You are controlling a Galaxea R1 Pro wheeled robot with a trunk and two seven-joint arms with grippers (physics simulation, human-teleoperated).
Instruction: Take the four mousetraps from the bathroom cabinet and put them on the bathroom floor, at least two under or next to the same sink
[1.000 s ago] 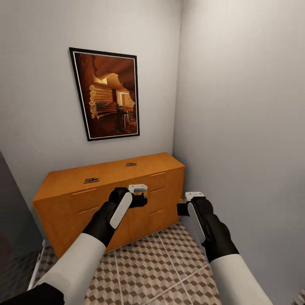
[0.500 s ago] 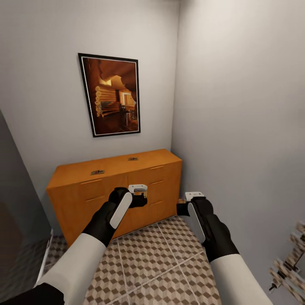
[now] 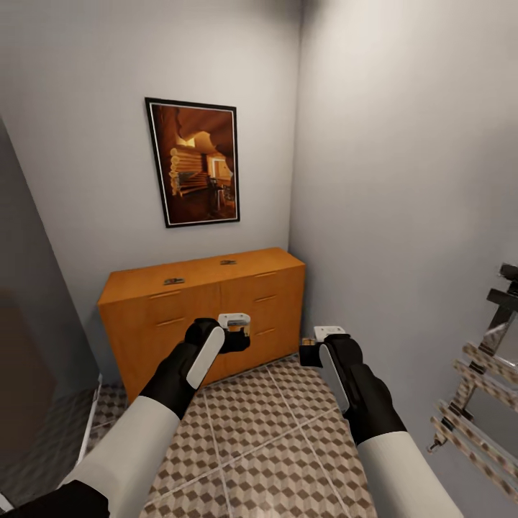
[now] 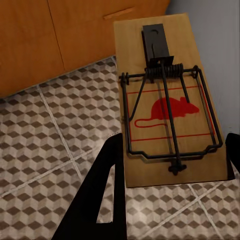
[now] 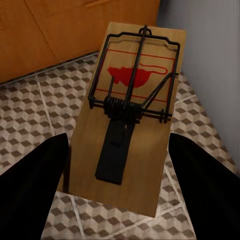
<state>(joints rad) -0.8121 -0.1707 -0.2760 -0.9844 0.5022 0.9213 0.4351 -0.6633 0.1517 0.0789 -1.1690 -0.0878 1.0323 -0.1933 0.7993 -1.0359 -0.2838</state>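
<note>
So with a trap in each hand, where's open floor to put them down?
Bare tiled floor runs from the cabinet front back toward the robot, between both arms. The left gripper and right gripper each hold a mousetrap above it. It is tighter at the right, by the towel rack.

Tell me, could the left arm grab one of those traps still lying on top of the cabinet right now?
Probably not: the left gripper already holds a mousetrap, and the cabinet stands some way off.
</note>
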